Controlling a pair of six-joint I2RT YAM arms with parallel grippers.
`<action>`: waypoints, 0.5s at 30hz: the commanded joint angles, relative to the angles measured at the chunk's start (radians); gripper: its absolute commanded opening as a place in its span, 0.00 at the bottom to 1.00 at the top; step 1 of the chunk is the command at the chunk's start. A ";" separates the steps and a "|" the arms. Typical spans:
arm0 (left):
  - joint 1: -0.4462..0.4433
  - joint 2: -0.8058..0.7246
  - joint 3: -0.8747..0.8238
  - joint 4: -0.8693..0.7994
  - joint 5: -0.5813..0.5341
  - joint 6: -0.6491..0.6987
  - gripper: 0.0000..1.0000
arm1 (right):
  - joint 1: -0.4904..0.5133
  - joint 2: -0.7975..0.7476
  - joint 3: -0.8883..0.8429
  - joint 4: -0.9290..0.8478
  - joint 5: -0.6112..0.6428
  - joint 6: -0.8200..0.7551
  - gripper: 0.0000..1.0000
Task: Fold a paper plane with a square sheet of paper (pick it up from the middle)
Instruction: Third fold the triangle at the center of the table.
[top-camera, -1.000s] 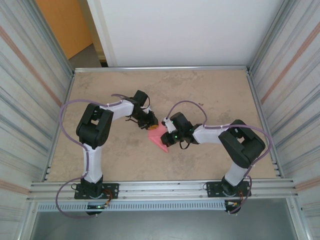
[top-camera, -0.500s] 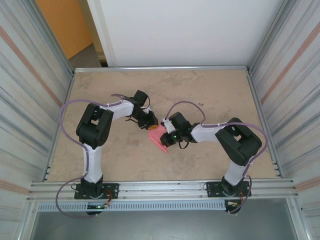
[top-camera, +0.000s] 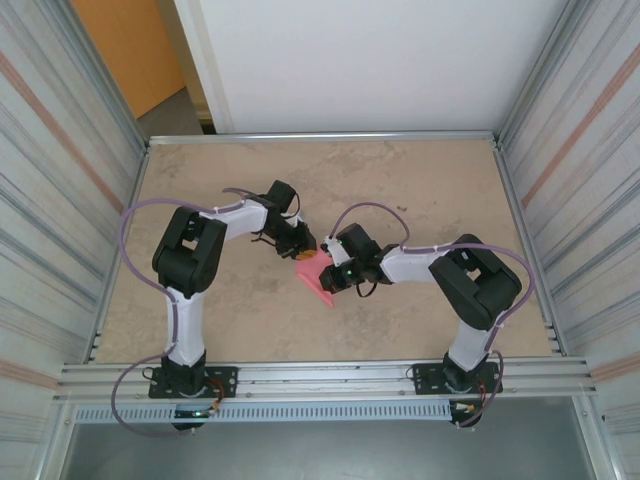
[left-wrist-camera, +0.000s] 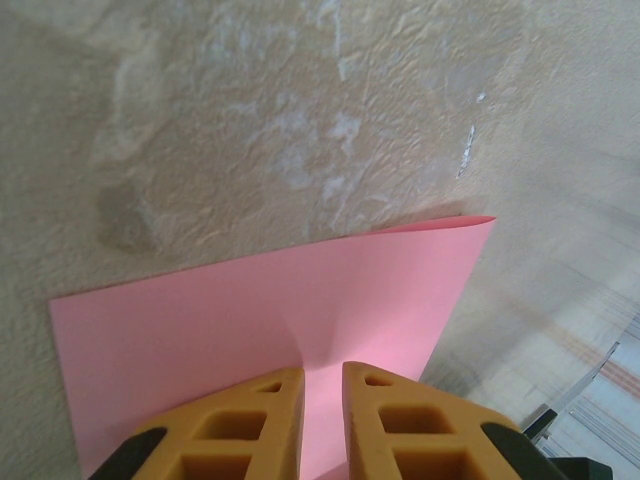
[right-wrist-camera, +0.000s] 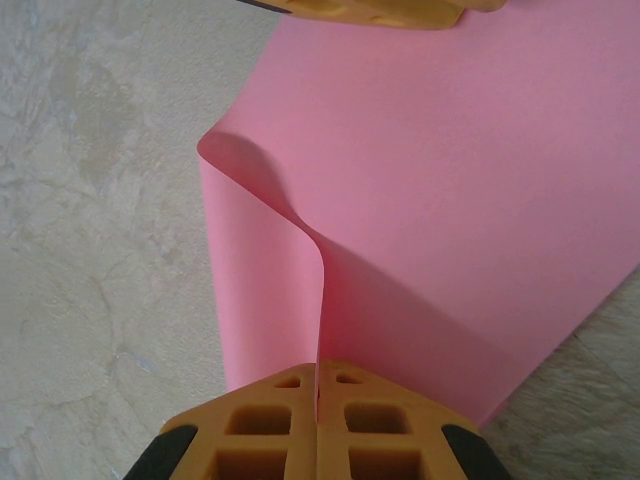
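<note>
Left gripper (left-wrist-camera: 322, 372) rests part open on top of the pink sheet of paper (left-wrist-camera: 250, 310). Its yellow fingers are a little apart, and the sheet shows between them. In my left wrist view the far right corner of the sheet lifts off the table (top-camera: 420, 190) and throws a shadow under it.

Right gripper (right-wrist-camera: 318, 372) is clamped tight on one edge of the sheet, pads together. From that pinch a raised ridge runs up the sheet, and its left flap curls over into a rounded lip. The left arm's fingers (right-wrist-camera: 380, 10) are at the top of the right wrist view, on the far edge of the same sheet.

Versus a second ago, the right arm's elbow has swung in toward the left and the wrist has nudged closer to the left gripper. I see no change in the left arm's pose.

The sheet has stayed mid-table, held by the right gripper. From above it reads as a small pink pointed shape, tip toward the arm bases. I can't tell from the top view whether it has buckled more.
</note>
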 joint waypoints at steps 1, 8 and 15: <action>-0.011 0.037 0.004 -0.048 -0.012 0.001 0.19 | -0.005 0.016 0.026 -0.032 0.000 0.024 0.01; -0.012 0.037 0.004 -0.046 -0.014 -0.001 0.19 | 0.001 0.010 0.021 -0.054 0.022 0.033 0.01; -0.012 0.035 0.013 -0.045 -0.006 -0.005 0.19 | 0.001 0.031 0.025 -0.059 0.025 0.037 0.01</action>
